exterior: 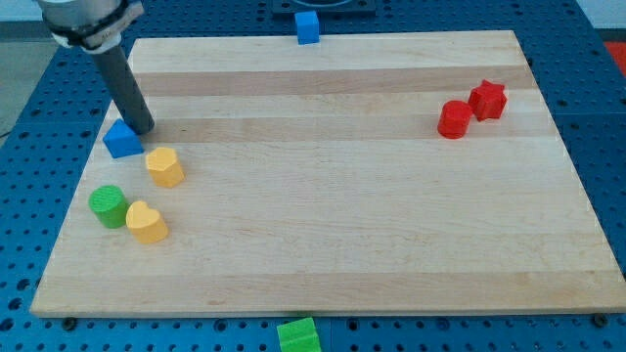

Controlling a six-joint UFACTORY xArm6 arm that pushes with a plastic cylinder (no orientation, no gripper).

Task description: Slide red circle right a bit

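Observation:
The red circle (454, 119) lies on the wooden board at the view's right, near the top. A red star-shaped block (487, 100) touches it on its upper right. My tip (143, 128) is at the view's far left, far from the red circle. It stands just above and to the right of a blue block (121, 140) and seems to touch it.
A yellow block (165, 167), a green round block (108, 205) and a second yellow block (147, 222) lie at the left, below my tip. A blue cube (307, 27) sits on the board's top edge. A green block (298, 335) sits off its bottom edge.

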